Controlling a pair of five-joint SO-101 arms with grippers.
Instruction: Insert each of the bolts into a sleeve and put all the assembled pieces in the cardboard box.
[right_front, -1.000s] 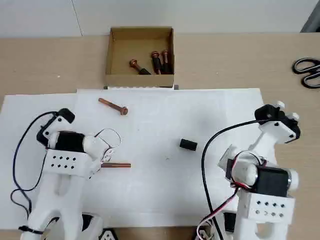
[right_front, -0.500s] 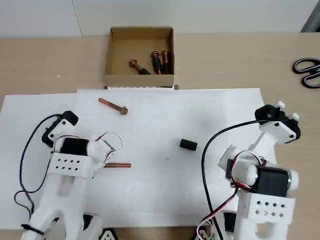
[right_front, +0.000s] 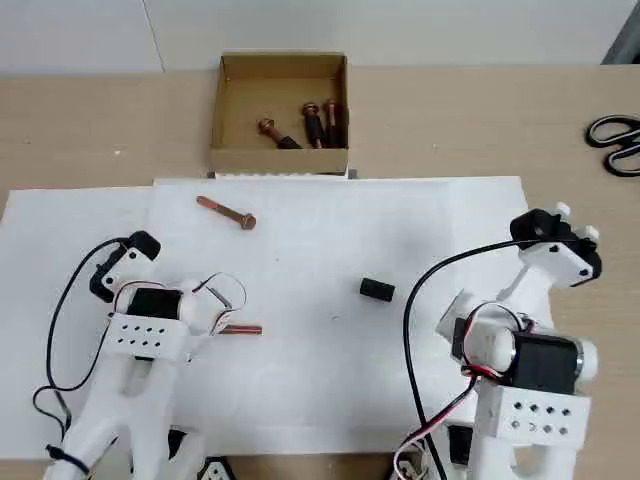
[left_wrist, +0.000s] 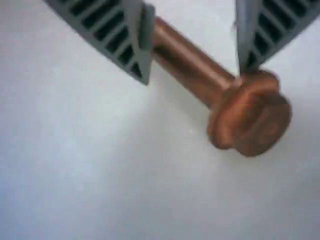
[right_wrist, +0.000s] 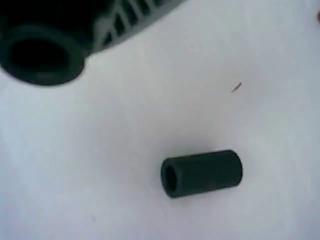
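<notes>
Copper bolt (left_wrist: 220, 97) on white paper (left_wrist: 75, 170), left hand (left_wrist: 194, 70) spread astride its shank, black sleeve (right_wrist: 202, 172) apart.

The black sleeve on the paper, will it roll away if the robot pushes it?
Probably, if pushed sideways: the sleeve is a round tube lying on its side on flat paper. It looks stiff, so it likely won't squash when gripped. Its smooth surface might slip a little.
</notes>
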